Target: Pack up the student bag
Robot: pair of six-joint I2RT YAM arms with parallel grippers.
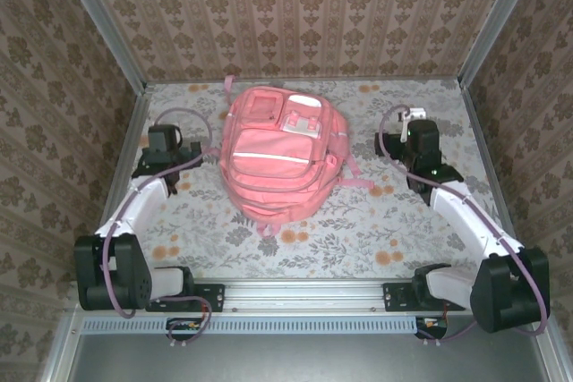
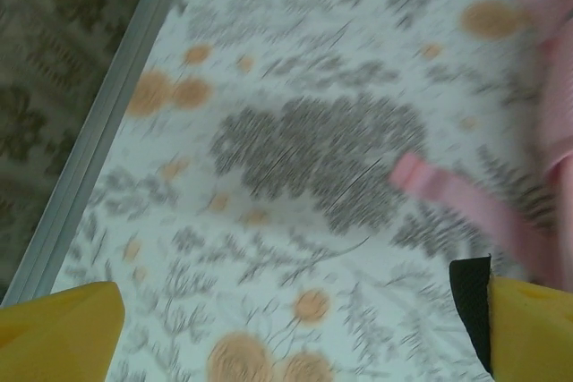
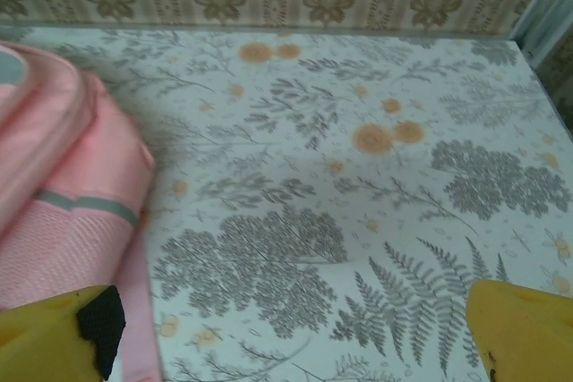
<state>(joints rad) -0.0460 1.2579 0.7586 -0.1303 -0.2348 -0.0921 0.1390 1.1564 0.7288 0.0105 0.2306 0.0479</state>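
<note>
Presently, the student bag (image 1: 276, 154) lies flat at the middle of the surface (image 1: 403, 221), front pockets facing up and its top end toward the far wall (image 1: 295, 15). It is salmon-pink, with a pale stripe across the front and white patches near the top. A loose pink strap (image 1: 358, 176) trails off its right side onto the floral cloth.

Left gripper (image 2: 291, 337): fingers spread wide, one yellow pad (image 2: 54, 333) at each lower corner of the left wrist view, nothing between them but bare patterned cloth. It holds nothing. A pink strap end (image 2: 430, 181) rests on the surface ahead of it, apart from the pads, and the edge of the bag shows blurred at the right border. From above, this arm sits left of the bag, near it but not touching.

Right gripper (image 3: 286, 342): fingers likewise wide apart, holding nothing. The bag's side, with a grey-green band, occupies the left of the right wrist view, just beside the left-hand pad (image 3: 49, 342); contact cannot be determined. From above, this arm sits right of the bag, clear of it.
</note>
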